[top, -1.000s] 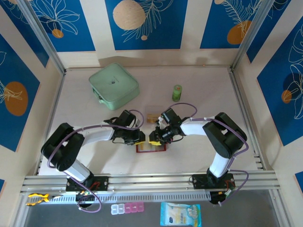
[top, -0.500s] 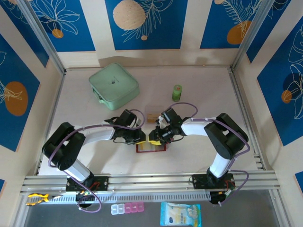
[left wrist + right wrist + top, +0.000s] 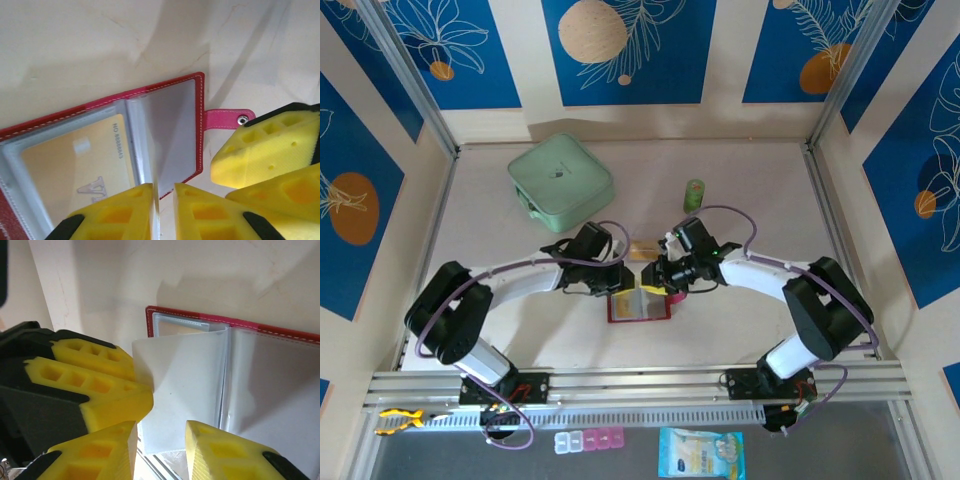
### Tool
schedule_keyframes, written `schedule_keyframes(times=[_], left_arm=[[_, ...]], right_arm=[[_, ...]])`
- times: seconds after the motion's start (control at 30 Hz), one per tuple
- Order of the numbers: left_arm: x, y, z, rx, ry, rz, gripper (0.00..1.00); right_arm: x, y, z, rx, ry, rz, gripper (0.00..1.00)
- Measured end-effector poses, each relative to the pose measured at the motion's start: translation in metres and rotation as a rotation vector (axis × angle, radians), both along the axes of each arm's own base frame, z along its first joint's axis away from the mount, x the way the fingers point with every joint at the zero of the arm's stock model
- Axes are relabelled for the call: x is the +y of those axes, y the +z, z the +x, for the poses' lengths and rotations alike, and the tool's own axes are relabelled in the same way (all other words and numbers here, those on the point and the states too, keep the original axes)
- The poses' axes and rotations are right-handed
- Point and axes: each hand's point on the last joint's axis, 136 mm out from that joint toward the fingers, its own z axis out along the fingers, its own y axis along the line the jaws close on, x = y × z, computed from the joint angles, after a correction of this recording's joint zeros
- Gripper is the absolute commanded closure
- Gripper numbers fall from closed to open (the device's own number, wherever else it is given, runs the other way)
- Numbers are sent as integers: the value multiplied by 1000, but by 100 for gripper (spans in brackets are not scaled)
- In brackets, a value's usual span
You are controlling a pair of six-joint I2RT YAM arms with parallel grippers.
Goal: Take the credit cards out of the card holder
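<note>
Right wrist – holder: a dark red leather-like folding card holder is seen lying open on the pale surface, with white stitching along its rim and pale clear sleeves inside.
Right wrist – leaf: one clear sleeve leaf stands up from the open card holder.
Right wrist – left end effector: its yellow fingers are slightly apart around the edge of the clear sleeve leaf.
Right wrist – right end effector: its fingers are held apart with nothing clamped, and the raised leaf is seen beyond the gap.
Left wrist – card: a yellow-orange rectangular credit card is seated in a clear sleeve, with small printed digits along one edge.
Left wrist – strap: a small pink-red strap tab with a metal snap sticks out from the holder's side edge, and the right end effector is seen just beside it.
Left wrist – grip: the leaf is seen edge-on between the nearly closed fingers.
Top external – place: the card holder lies open on the surface between the two end effectors.
Top external – second card: a tan rectangular card lies on the surface just beyond the holder.
Top external – others: a mint-green square case is seen at the far left and a small green bottle stands well apart from it.
</note>
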Motion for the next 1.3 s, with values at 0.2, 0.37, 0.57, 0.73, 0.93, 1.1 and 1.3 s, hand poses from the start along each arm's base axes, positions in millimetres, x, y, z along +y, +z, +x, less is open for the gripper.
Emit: schedule_keyframes(times=[0.2, 0.37, 0.57, 0.73, 0.93, 1.1, 1.3], left_arm=[[-11, 3, -2, 7, -27, -6, 86], [-18, -2, -3, 19, -43, 2, 89], [-27, -3, -2, 20, -58, 2, 90], [-38, -2, 2, 16, -73, -2, 87], [-48, 0, 5, 16, -85, -12, 77], [-51, 5, 8, 2, -91, -19, 76], [-51, 5, 8, -6, -99, -18, 76]], right_arm=[[-15, 0, -1, -3, -30, -9, 68], [-24, -2, -3, 9, -50, -17, 68], [-31, 1, -1, -5, -70, -12, 68], [-36, 4, 0, -9, -82, -10, 68], [-41, 3, -5, -3, -82, -20, 68], [-42, 5, -6, -5, -80, -21, 68], [-43, 4, -7, -2, -80, -23, 68]])
